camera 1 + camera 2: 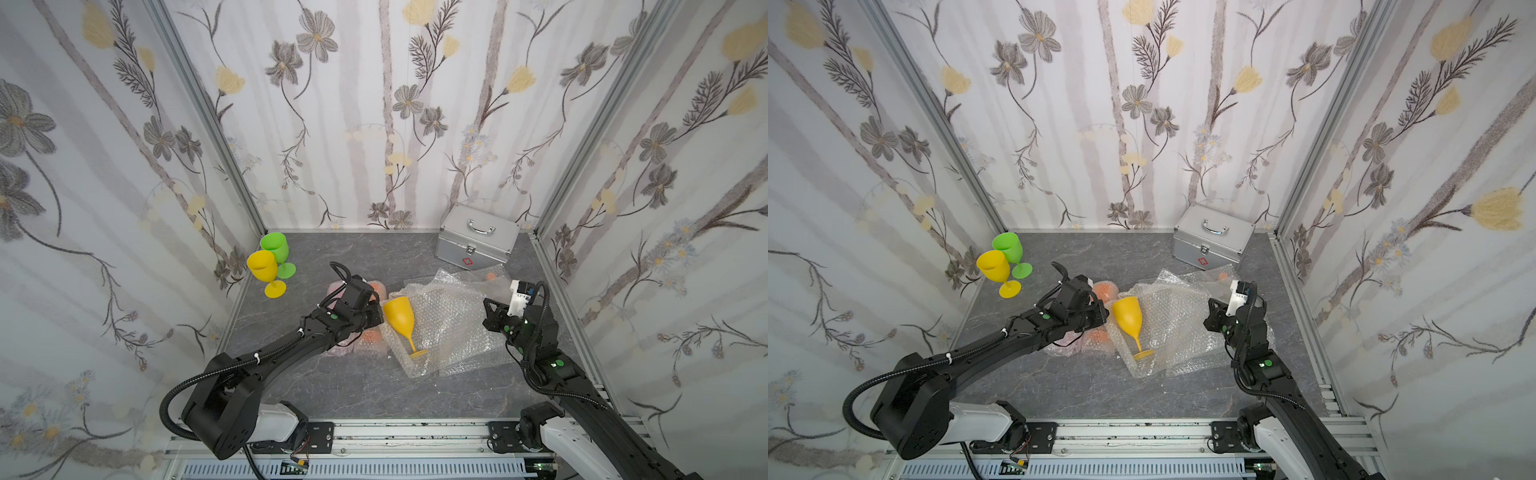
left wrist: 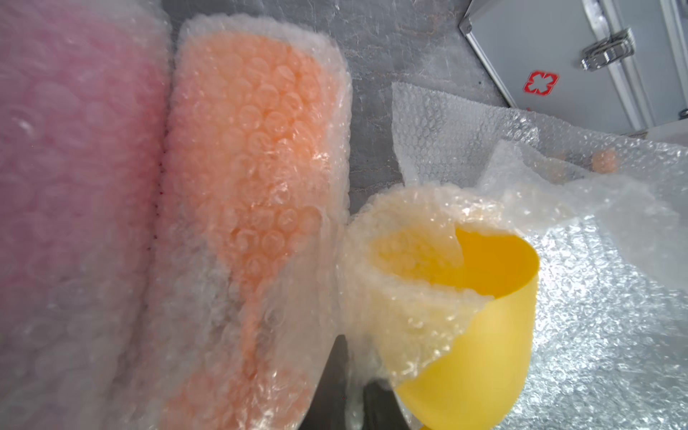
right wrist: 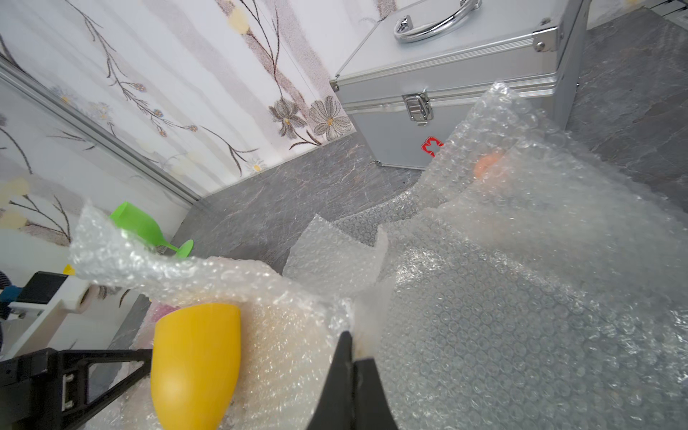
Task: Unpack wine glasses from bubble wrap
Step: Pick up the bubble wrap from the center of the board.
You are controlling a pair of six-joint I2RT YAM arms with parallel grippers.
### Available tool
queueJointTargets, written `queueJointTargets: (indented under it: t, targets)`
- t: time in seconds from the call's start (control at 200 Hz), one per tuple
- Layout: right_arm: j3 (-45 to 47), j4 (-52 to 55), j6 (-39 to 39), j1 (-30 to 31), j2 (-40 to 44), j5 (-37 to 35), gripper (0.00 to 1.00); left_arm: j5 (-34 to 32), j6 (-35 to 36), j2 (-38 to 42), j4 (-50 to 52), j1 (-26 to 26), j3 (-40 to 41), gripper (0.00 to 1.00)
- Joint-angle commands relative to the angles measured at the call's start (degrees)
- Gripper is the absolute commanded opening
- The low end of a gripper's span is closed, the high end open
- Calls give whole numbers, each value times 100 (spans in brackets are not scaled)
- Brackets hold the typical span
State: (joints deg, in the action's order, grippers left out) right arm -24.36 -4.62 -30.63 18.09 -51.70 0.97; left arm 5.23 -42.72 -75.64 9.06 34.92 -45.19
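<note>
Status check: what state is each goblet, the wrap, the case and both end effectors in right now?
Green goblet: unwrapped, upright.
Yellow goblet: unwrapped, upright.
Amber goblet: on its side on the wrap, rim partly covered.
Orange goblet: lying down, fully wrapped.
Pink goblet: lying down, fully wrapped.
Case: closed, latched.
Left end effector: shut on wrap at the amber rim.
Right end effector: shut on wrap.

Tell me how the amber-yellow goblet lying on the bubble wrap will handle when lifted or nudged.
Lying on its side, the amber-yellow goblet would likely roll in an arc if nudged. It looks like opaque plastic, so probably stiff and light. A flap of bubble wrap drapes over its rim, so lifting may drag the sheet along.
</note>
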Motion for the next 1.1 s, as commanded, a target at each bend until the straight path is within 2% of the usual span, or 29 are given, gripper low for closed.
queueJointTargets:
  t: [0.0, 0.14, 0.34, 0.48, 0.695, 0.954, 1.094]
  targets:
    - [25, 8, -131, -34, 15, -141, 0, 106, -209, 309, -414, -131, 243, 11]
    - [58, 106, -134, -67, -122, -117, 0, 251, -246, 499, -529, -262, 458, 12]
    - [46, 345, -153, -69, -424, -96, 0, 594, -342, 102, -1071, -253, 538, 13]
    - [60, 524, -188, -130, -551, -165, 0, 784, -237, -212, -1216, -178, 311, 13]
    - [77, 489, -122, -176, -449, -65, 0, 670, 36, -295, -1118, -6, 34, 12]
    - [-55, 460, 9, -244, 209, -86, 0, 656, 150, 214, -922, 0, -116, 12]
    - [-370, 789, 12, -454, 282, 1, 0, 689, 71, 139, -476, 2, -475, 12]
